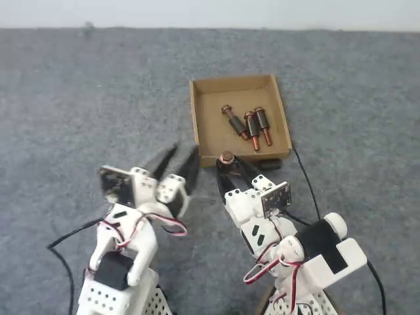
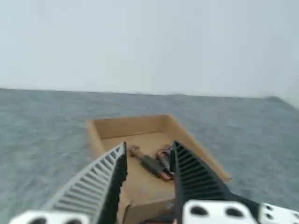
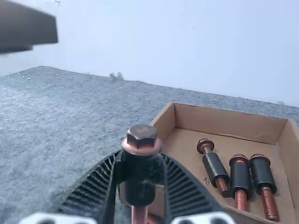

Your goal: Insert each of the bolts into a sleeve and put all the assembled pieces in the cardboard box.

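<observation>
High view: the right gripper [image 1: 227, 165] pinches an assembled piece [image 1: 227, 157] upright at the near wall of the cardboard box [image 1: 194, 111], where three finished pieces [image 1: 248, 123] lie. The left gripper [image 1: 184, 155] hangs near the box's near corner, jaws spread and empty.

Left wrist view: its open fingers frame the box, so this arm is best left idle, clear of the drop.

Right wrist view: the fingers clamp the sleeve [image 3: 139, 179], with the bolt head [image 3: 141, 138] above them. The piece seems short of the box floor, though depth is hard to judge here. I would carry it past the wall, lower it over bare cardboard beside the three, then release it low so the bolt cannot slip out.
</observation>
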### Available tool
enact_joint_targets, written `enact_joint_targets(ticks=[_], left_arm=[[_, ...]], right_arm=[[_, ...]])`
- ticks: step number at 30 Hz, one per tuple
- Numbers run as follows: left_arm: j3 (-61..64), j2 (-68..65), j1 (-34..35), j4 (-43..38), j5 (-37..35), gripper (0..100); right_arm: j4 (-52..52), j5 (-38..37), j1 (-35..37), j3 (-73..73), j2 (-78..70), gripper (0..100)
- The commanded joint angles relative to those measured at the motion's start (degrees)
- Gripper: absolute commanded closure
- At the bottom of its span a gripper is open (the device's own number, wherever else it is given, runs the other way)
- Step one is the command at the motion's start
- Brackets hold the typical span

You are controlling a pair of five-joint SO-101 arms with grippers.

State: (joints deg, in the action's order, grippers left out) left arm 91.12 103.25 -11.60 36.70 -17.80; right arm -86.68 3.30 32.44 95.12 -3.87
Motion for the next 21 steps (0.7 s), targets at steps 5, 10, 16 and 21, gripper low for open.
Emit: enact_joint_targets(ticks=[5,10,16,21], left_arm=[[5.41,1.14,14.51,0.26,-0.70,85],[5.41,1.05,20.92,6.86,-0.62,85],[5.41,1.05,24.62,17.05,2.37,85],[5.41,0.79,25.14,20.92,9.05,85]], right_arm=[[-1.54,-0.88,-1.01,1.05,0.48,99.2],[-1.54,-0.88,-1.01,1.05,0.48,99.2],[-1.54,-0.88,-2.86,1.05,0.57,99.2],[-2.07,-0.88,-3.74,1.14,0.66,99.2]])
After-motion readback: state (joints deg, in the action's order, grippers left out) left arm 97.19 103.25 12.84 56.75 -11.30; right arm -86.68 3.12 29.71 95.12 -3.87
